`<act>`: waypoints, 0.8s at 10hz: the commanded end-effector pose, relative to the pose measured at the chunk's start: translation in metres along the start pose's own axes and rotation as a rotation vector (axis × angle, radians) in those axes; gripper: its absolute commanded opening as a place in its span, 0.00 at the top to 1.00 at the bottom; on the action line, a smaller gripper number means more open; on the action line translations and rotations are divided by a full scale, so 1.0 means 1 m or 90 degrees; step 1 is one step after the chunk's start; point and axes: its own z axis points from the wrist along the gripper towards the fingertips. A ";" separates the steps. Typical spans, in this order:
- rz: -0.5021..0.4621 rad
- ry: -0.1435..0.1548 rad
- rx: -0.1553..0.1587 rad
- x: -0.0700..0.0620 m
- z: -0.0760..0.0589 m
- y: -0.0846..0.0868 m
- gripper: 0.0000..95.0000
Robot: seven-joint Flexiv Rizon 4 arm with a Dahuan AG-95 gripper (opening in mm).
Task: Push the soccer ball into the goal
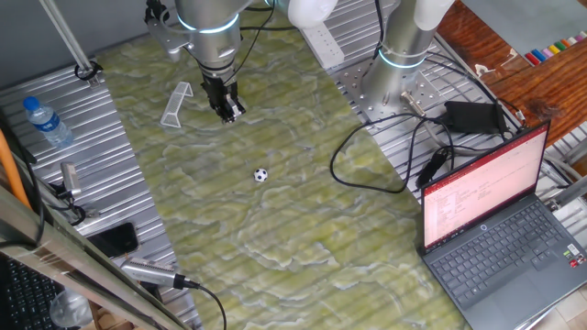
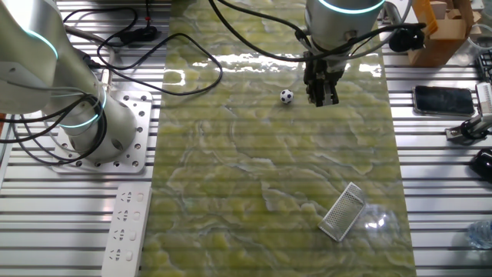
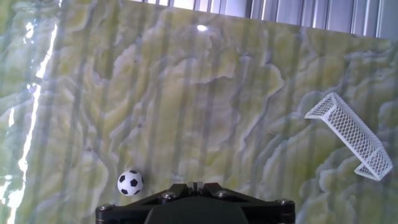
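The soccer ball (image 1: 260,174) is a tiny white ball with black patches on the green marbled mat. It also shows in the other fixed view (image 2: 286,96) and low left in the hand view (image 3: 130,182). The goal (image 1: 177,104) is a small whitish mesh frame near the mat's far left; it also shows in the other fixed view (image 2: 342,211) and at the right of the hand view (image 3: 348,135). My gripper (image 1: 227,110) hangs between goal and ball, fingers together and empty. In the other fixed view the gripper (image 2: 321,96) is just right of the ball. Its fingertips (image 3: 196,184) show closed.
A water bottle (image 1: 46,121) and a phone (image 1: 115,240) lie left of the mat. A second arm's base (image 1: 394,82), black cables (image 1: 367,156) and a laptop (image 1: 500,229) are on the right. A power strip (image 2: 129,227) lies by the mat edge.
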 end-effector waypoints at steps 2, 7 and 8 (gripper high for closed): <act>0.000 0.000 0.000 0.000 0.000 0.000 1.00; -0.004 0.000 0.001 0.000 0.000 0.000 1.00; -0.005 0.000 0.001 0.000 0.000 0.000 1.00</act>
